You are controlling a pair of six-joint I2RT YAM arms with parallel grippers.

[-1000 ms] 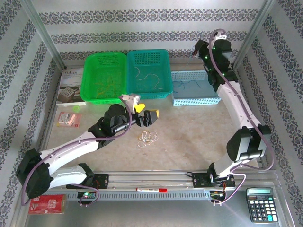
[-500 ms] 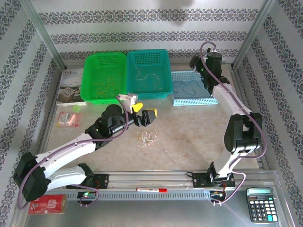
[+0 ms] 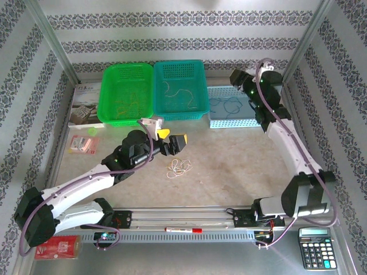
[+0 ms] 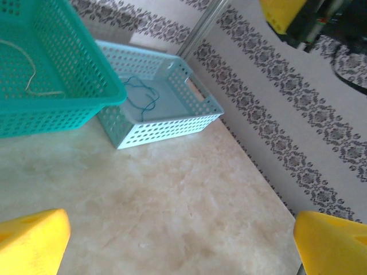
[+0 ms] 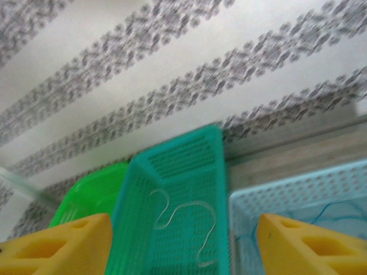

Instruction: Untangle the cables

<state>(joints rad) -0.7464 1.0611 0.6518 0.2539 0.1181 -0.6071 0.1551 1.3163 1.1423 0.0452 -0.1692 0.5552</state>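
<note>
**Both grippers spread, nothing held**

My left gripper (image 3: 174, 139) hangs wide apart and empty above the table (image 3: 241, 166), near the small tangle of cables (image 3: 179, 167) lying loose on it. My right gripper (image 5: 183, 246) is parted too, gripping nothing, raised over the light-blue basket (image 3: 238, 122), where a blue strand (image 3: 228, 104) lies. A white strand (image 5: 215, 223) rests in the teal basket (image 3: 180, 114).

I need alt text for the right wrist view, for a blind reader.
A teal basket holding a pale curly wire sits between a green basket, left, and a light blue basket with a blue wire. Yellow fingers of the open right hand fill the bottom corners.
</note>
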